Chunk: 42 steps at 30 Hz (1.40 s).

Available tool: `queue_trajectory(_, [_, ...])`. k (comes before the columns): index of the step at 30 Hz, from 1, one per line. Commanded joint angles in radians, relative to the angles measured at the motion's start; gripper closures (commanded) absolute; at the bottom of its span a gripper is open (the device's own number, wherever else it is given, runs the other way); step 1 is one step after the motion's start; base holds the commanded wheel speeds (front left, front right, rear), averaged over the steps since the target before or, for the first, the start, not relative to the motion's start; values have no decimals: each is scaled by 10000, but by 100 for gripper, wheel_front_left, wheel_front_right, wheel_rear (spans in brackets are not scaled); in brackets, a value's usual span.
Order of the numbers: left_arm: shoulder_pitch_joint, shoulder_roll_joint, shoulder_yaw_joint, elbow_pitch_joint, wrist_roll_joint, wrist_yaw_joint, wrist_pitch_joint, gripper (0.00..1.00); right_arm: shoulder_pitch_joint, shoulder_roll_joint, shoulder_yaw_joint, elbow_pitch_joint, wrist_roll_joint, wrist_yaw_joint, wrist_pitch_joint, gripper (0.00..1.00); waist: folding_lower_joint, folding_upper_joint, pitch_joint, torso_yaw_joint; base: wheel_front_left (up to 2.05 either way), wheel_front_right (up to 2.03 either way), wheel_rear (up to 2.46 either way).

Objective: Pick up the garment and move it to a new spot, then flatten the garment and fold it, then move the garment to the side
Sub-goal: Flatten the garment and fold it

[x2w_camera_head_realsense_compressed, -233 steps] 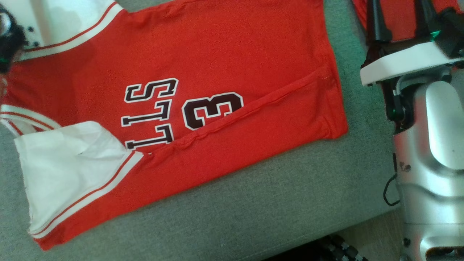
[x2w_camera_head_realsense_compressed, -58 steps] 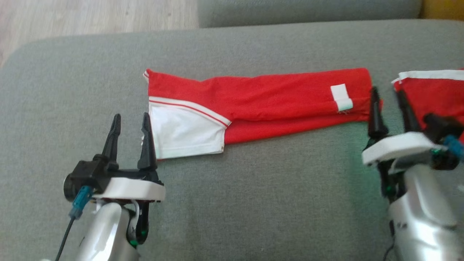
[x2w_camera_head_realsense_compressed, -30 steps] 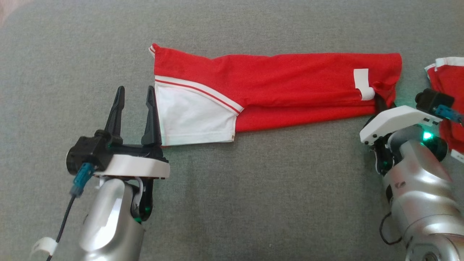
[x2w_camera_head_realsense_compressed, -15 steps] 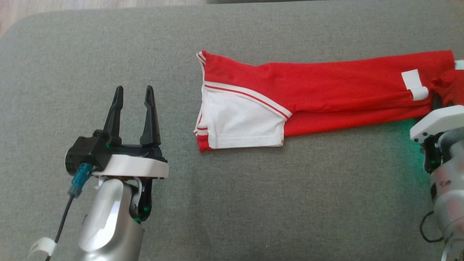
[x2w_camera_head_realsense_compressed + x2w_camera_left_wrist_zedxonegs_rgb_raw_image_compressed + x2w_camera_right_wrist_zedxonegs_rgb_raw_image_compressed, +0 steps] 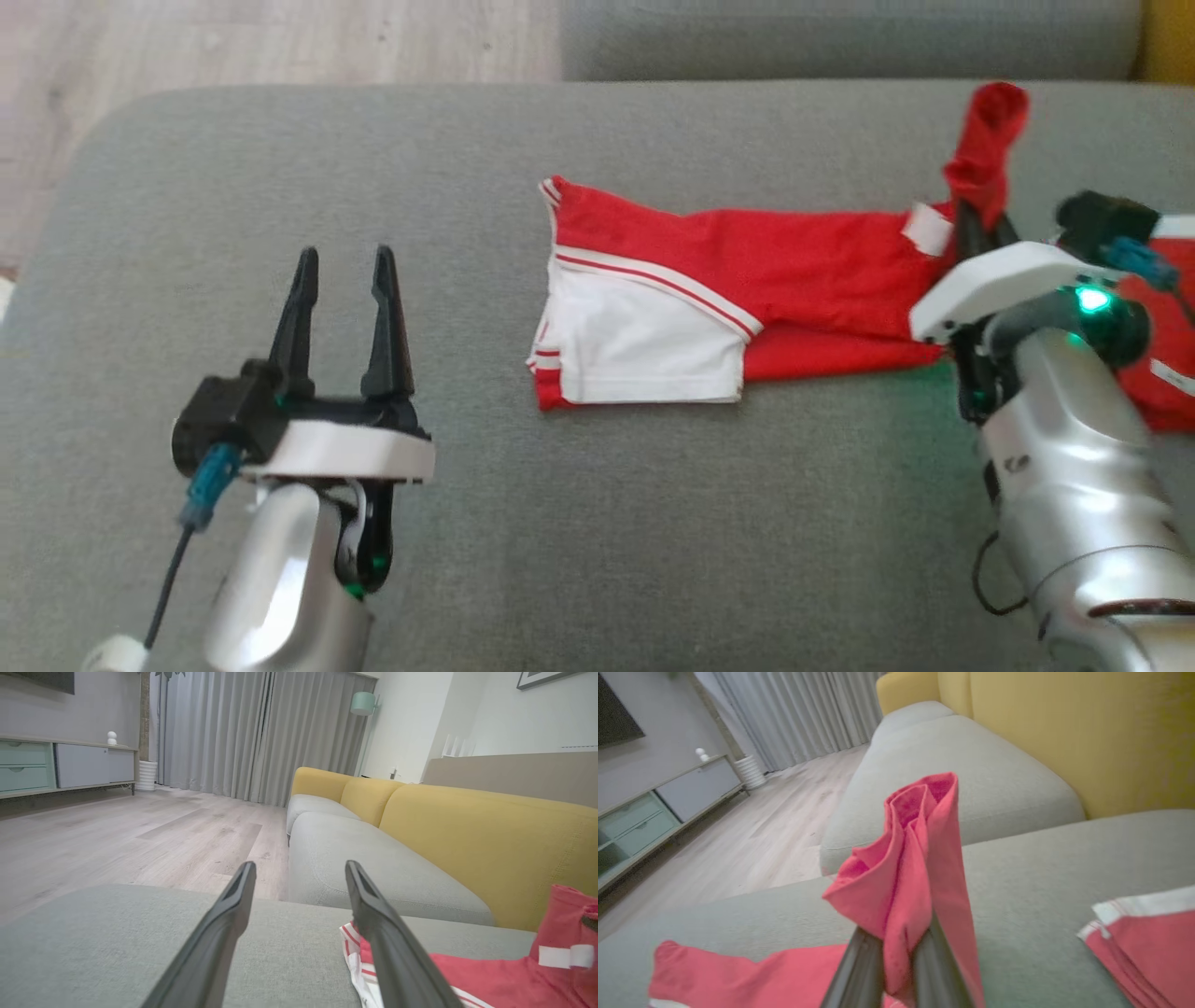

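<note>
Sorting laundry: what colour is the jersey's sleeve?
The sleeve is white with red-striped trim; head view shows it best.

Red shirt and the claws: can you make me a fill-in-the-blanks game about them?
The right claw is ____ on the red shirt's raised end.
The left claw is ____ and holds nothing.
The shirt's sleeve is ____.
The sofa backrest is ____.
Missing words: shut, open, white, yellow.

Grey upholstered seat (image 5: 653, 523) up front, yellow-backed sofa (image 5: 467, 826) behind. Pale wood floor (image 5: 117, 830), full-height grey curtains (image 5: 261, 732), mint-shaded lamp (image 5: 364, 703), white wall (image 5: 514, 718). Low cabinet (image 5: 70, 765) with teal drawers; small white item (image 5: 111, 738) on top, possibly a figurine.
</note>
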Motion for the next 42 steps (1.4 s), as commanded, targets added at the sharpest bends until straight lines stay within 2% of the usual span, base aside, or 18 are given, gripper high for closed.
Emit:
queue_trajectory(1, [-38, 107, 324, -330, -18, 93, -51, 0, -134, 204, 608, -475, 216, -7, -38, 100, 1, 0, -229, 246, 0, 0, 0])
queue_trajectory(2, [-6, 107, 328, -331, -22, 98, -51, 0, -101, 234, 923, -583, 424, -7, 44, 100, 1, 0, -274, 322, 0, 0, 0])
queue_trajectory(7, [-3, 107, 208, -347, -99, 109, -51, 0, 348, 252, 3768, -1680, 2753, -7, 596, 100, 1, 0, -302, 824, 0, 0, 0])
queue_trajectory(10, [-59, 107, 98, -362, -153, 120, -51, 0, 503, 253, 4748, -1982, 3432, -7, 676, 100, 1, 0, -201, 1152, 0, 0, 0])
queue_trajectory(17, [-205, 107, -229, -338, -304, 190, -51, 0, 623, 254, 6178, -1725, 4328, -7, 690, 100, 1, 0, 108, 1959, 0, 0, 0])
queue_trajectory(26, [-261, 107, -485, -245, -457, 264, -51, 0, 670, 255, 7259, -962, 4951, -7, 554, 100, 1, 0, 289, 2583, 0, 0, 0])
queue_trajectory(27, [-259, 107, -496, -234, -467, 273, -51, 0, 690, 255, 7461, -1013, 5038, -7, 562, 43, 1, 0, 298, 2607, 0, 0, 0])
queue_trajectory(28, [-257, 107, -507, -224, -475, 282, -51, 0, 732, 255, 7648, -1129, 5204, -7, 577, 0, 1, 0, 302, 2622, 0, 0, 0])
queue_trajectory(36, [-215, 107, -349, -123, -384, 305, -51, 0, 889, 255, 9326, -2362, 6447, -7, 739, 0, 1, 0, 92, 2236, 0, 0, 0])
queue_trajectory(39, [-170, 107, -213, -179, -296, 281, -51, 0, 666, 256, 9414, -2315, 6479, -7, 343, 0, 1, 0, -27, 1854, 0, 0, 0])
queue_trajectory(42, [-90, 111, 29, -293, -185, 279, -51, 0, 348, 256, 9130, -1943, 5991, -7, -114, 0, 1, 0, -155, 1356, 0, 0, 0])
